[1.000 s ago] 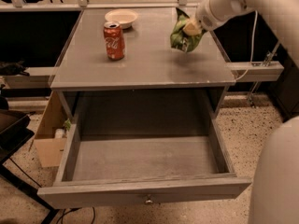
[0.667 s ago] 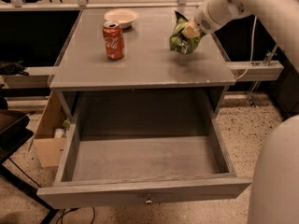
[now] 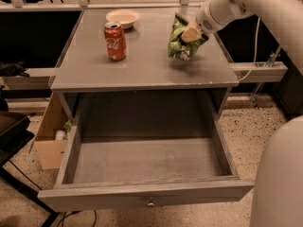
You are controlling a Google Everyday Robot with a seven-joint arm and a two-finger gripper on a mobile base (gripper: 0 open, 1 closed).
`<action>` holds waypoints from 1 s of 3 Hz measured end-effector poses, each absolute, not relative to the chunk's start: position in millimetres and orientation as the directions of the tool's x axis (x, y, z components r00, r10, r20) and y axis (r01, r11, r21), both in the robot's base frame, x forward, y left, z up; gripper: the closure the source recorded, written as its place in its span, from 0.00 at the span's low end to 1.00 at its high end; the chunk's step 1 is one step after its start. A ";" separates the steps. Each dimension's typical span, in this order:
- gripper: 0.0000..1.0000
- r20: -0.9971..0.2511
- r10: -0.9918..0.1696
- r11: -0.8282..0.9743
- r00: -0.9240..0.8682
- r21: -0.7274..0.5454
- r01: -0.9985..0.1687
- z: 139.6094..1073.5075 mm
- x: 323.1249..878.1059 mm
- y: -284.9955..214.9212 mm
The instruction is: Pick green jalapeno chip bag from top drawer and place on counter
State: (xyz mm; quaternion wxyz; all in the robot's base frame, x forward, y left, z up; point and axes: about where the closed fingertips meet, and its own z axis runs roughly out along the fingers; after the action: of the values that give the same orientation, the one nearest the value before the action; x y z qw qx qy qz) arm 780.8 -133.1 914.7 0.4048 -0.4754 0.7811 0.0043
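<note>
Camera view shows the hand [image 3: 191, 34] over the right side of the counter [image 3: 142, 67], opening at the top of the bag [image 3: 180, 47]. The bag hangs tilted, its lower end at the counter or just above; which one I cannot tell. The drawer [image 3: 142, 195] below stands open with no bag inside, so picking seems done. The bag is well apart from the can [image 3: 115, 41], probably for a free release
</note>
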 end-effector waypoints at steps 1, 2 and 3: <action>0.01 -0.636 -0.739 0.548 -0.220 -0.378 -0.746 914.8 780.8 -133.0; 0.00 -0.632 -0.744 0.542 -0.217 -0.381 -0.749 919.1 783.4 -129.0; 0.00 -0.618 -0.753 0.550 -0.226 -0.402 -0.732 931.7 788.5 -130.9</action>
State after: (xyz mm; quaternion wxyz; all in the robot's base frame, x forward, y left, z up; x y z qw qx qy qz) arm 788.5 -130.9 931.7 0.4027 -0.4744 0.7827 -0.0129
